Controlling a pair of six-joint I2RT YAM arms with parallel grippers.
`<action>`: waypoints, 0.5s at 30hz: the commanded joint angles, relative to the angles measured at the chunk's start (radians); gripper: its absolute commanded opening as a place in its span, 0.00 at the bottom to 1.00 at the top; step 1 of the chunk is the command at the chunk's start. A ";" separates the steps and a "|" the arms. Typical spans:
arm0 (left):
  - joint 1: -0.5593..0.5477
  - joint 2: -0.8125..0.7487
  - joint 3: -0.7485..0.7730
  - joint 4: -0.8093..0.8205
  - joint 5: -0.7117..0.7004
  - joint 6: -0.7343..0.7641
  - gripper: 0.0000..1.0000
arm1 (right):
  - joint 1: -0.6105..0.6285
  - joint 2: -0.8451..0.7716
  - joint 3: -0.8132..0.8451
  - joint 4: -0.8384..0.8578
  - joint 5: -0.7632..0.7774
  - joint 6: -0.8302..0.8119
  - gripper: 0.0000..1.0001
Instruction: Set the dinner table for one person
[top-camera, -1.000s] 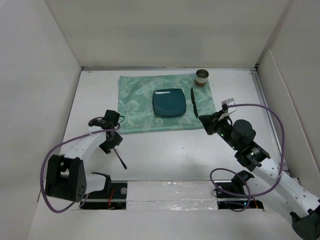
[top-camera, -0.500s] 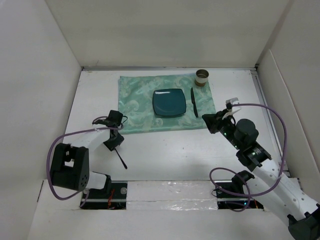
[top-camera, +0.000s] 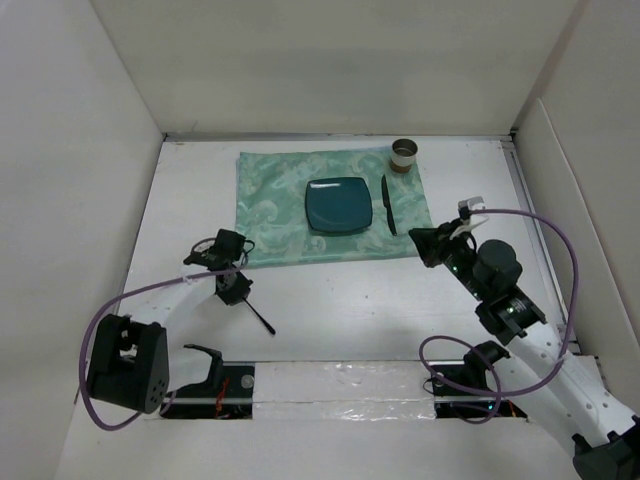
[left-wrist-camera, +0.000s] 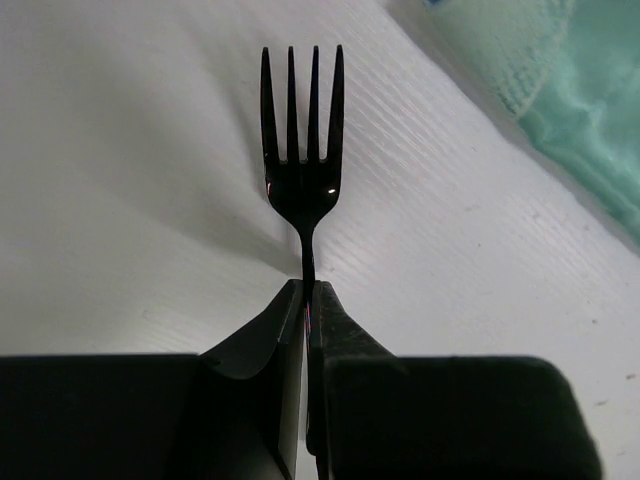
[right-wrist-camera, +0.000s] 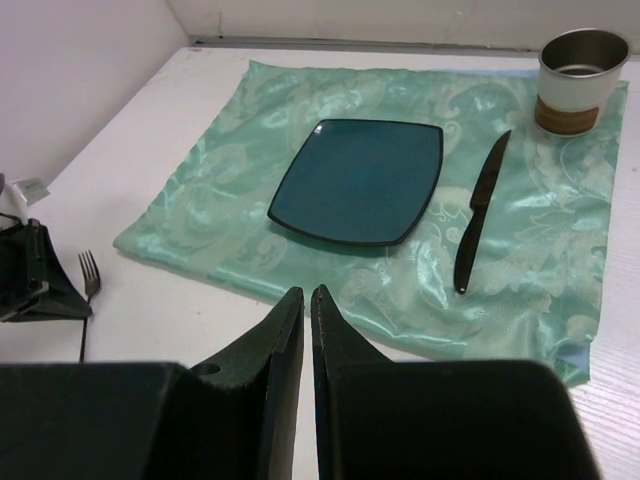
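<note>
A black fork (left-wrist-camera: 302, 180) lies low over the white dinner table (top-camera: 340, 300), tines pointing away from the wrist camera. My left gripper (left-wrist-camera: 308, 290) is shut on its neck. From above, the left gripper (top-camera: 233, 290) stands just below the mat's near-left corner, with the fork's handle (top-camera: 262, 318) trailing toward the near edge. A teal square plate (top-camera: 338, 205), a black knife (top-camera: 388, 205) to its right and a metal cup (top-camera: 404, 155) rest on the mint-green mat (top-camera: 275, 205). My right gripper (top-camera: 418, 243) hovers at the mat's near-right corner, shut with nothing between its jaws.
White walls enclose the table on the left, back and right. The right wrist view shows the plate (right-wrist-camera: 360, 180), knife (right-wrist-camera: 478, 215), cup (right-wrist-camera: 580, 70) and, at far left, the fork (right-wrist-camera: 88, 275) beside the left gripper. Purple cables loop near both arm bases.
My left gripper has closed onto the fork and shifted slightly right, swinging the handle rightward. The right arm has drawn back a little to the right.
</note>
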 joint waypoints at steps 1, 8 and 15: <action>-0.007 -0.068 0.027 -0.016 0.027 0.041 0.00 | -0.022 -0.032 0.000 0.006 0.020 0.008 0.13; -0.007 -0.222 0.147 -0.043 0.034 0.179 0.00 | -0.044 -0.014 -0.004 0.026 -0.017 0.013 0.13; -0.007 -0.023 0.460 0.093 0.026 0.430 0.00 | -0.044 0.046 -0.023 0.063 -0.041 0.016 0.13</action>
